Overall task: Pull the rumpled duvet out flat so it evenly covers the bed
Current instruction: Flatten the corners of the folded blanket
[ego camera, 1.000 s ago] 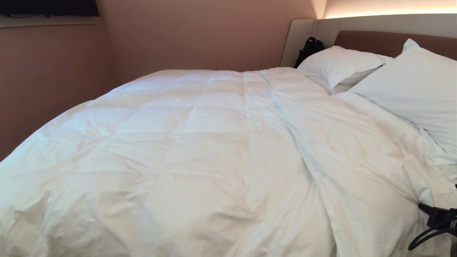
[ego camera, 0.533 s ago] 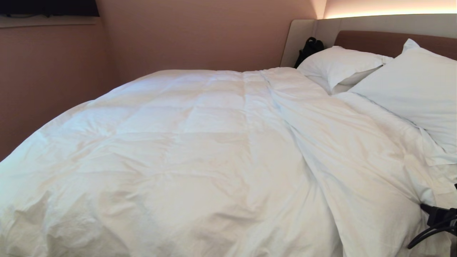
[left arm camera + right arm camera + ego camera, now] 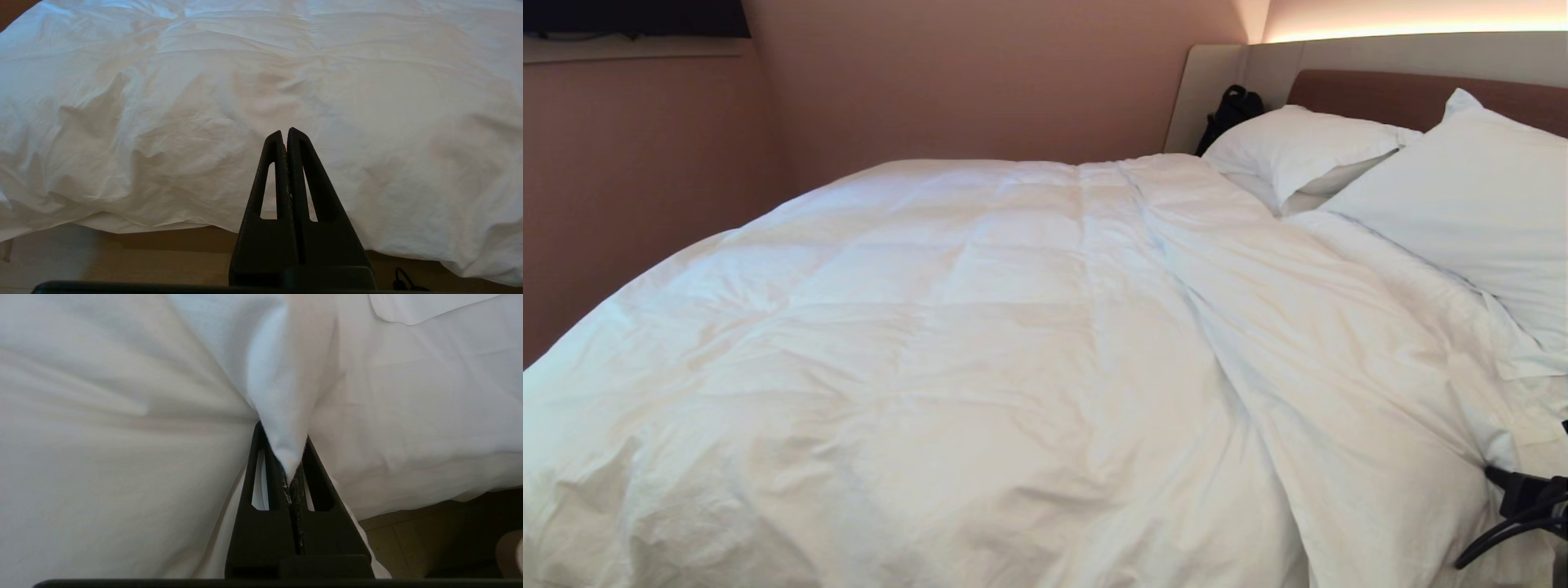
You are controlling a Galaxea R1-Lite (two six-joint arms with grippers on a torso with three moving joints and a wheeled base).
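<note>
Duvet (image 3: 980, 351) lies spread over most of the bed (image 3: 1413, 94), puffy and white, with faint square stitching across its middle and soft creases throughout. Its near edge hangs over the near side of the bed, rumpled toward the near left corner, where the left wrist view shows the hem drooping above a tan floor (image 3: 122, 261). A long fold runs from the far edge, just beside the pillows (image 3: 1462, 188), down to the near right corner, and the cloth to the right of that fold sits lower and flatter. Two white pillows lean at the head end against the brown headboard, the duvet's upper edge reaching up to them. A black bag (image 3: 1229, 114) sits in the far corner beside the headboard surround. The right gripper (image 3: 291, 473) is at the near right corner of the bed, its fingers (image 3: 271, 486) pressed together on a peak of the duvet, which rises out of the jaws in a tight cone and fans back into the bedding; the gripper's black fingers and the arm's black cabling show at the right edge of the head view. The left gripper (image 3: 286, 134) hangs off the near edge of the bed, pointing at the duvet's overhang, its fingers (image 3: 273, 175) pressed together with nothing between them. No brand, label or writing can be read anywhere.
</note>
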